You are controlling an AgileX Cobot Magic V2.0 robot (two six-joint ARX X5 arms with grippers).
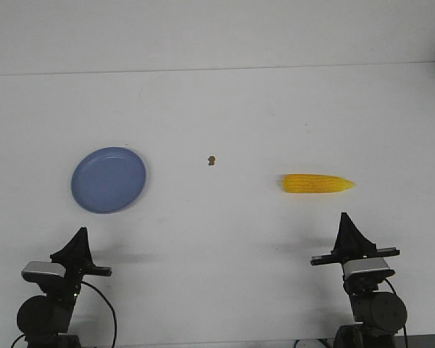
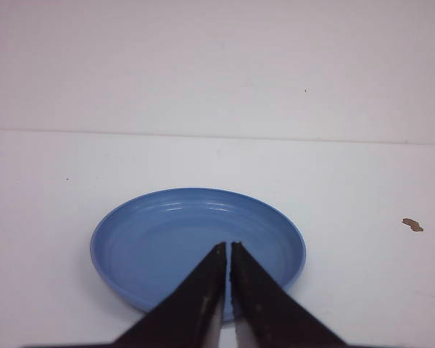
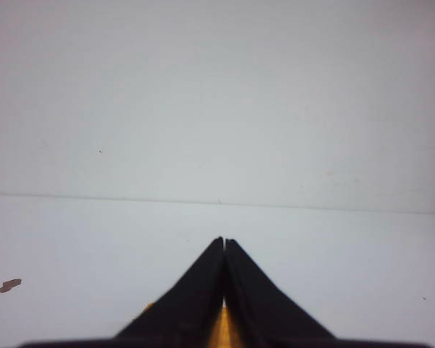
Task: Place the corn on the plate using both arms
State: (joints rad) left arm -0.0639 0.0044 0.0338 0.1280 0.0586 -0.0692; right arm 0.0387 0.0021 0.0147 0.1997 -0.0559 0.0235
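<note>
Both arms low; corn (image 1: 317,183) crosswise, tip pointing right.

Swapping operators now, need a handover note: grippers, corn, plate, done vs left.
Left gripper: shut, empty, parked at the near edge just short of the plate.
Right gripper: shut, empty, parked just short of the corn.
Corn lies flat on the table's right side, tip pointing right, untouched.
Plate sits on the left side, empty.
A brown speck lies between them.
Done: nothing.
Left: grasp the corn, carry it across, set it on the plate.
</note>
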